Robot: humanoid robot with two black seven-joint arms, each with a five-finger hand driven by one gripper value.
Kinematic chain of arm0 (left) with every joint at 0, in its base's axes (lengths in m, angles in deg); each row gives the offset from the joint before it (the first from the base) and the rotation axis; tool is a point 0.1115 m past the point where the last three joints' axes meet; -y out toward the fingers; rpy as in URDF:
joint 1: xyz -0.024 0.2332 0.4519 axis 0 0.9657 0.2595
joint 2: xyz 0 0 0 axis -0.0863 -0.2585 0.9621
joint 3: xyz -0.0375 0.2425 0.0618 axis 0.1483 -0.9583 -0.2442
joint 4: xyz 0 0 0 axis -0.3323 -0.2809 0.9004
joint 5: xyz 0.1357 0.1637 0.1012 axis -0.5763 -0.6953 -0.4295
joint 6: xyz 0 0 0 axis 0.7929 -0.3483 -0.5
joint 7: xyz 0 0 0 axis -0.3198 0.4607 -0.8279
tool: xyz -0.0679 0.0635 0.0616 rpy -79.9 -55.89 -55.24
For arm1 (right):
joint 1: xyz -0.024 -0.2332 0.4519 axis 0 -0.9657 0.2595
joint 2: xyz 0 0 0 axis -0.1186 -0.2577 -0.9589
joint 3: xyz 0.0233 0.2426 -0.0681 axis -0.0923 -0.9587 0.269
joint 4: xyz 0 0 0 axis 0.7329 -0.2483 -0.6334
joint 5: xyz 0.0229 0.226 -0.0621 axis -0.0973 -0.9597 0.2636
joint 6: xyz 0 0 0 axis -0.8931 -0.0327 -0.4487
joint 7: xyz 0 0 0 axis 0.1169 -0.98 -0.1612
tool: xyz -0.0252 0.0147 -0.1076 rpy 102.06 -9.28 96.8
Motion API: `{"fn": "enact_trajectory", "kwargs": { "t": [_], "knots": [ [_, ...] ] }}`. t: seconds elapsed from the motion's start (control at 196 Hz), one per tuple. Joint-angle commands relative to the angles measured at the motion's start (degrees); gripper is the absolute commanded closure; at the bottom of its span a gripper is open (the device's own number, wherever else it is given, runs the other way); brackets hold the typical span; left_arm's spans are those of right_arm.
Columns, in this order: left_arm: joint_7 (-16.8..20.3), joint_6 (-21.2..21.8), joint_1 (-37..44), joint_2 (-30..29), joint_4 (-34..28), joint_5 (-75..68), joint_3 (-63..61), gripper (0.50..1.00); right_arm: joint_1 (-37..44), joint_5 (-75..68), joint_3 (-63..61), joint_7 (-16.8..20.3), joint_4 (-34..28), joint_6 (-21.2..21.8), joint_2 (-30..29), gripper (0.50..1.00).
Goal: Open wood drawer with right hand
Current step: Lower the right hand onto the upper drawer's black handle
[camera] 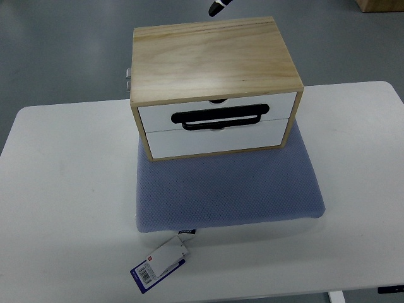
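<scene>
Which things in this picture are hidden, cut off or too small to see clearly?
All in the top view:
- Both robot hands: out of frame, but for one fingertip.
- Inside of the wood drawer box: hidden by the closed white fronts.
- Print on the tag: too small.
- Black fingertip: cut by the top edge.
- Metal part: behind the box.

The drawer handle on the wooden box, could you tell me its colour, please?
Black, against white drawer fronts: handle, top view.
</scene>
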Motion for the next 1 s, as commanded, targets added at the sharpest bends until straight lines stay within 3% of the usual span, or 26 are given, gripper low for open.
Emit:
{"fn": "enact_trajectory", "kwargs": {
  "t": [0.0,0.148,0.199,0.204,0.261,0.496,0.772,0.997],
  "knots": [
    [0.01,0.01,0.0,0.0,0.01,0.02,-0.08,0.5,5.27,-0.36,4.66,4.37,-8.41,0.78,1.38,0.554],
    [0.01,0.01,0.0,0.0,0.01,0.02,0.01,0.5,10.36,-0.62,9.41,8.06,-20.02,0.78,2.87,0.554],
    [0.01,0.01,0.0,0.0,0.01,0.02,0.01,0.5,10.37,-0.62,9.41,8.06,-20.02,0.78,2.87,0.554],
    [0.01,0.01,0.0,0.0,0.01,0.11,0.01,0.5,11.59,-1.58,10.54,8.58,-24.11,0.78,3.65,0.554],
    [0.01,0.01,0.0,0.0,0.1,0.11,0.01,0.5,11.77,-2.64,11.08,9.29,-26.61,0.78,3.93,0.554],
    [0.01,0.01,0.0,0.0,0.01,0.11,-0.08,0.5,10.63,-3.35,11.6,10.61,-27.05,0.32,3.66,0.554],
    [0.01,0.01,0.0,0.0,-0.17,0.11,-0.08,0.5,5.1,-4.66,11.78,10.61,-27.23,-5.04,2.87,0.554],
    [0.01,0.01,0.0,0.0,-0.17,0.11,-0.17,0.5,2.99,-4.93,11.87,10.61,-27.58,-5.3,1.91,0.554]
  ]
}}
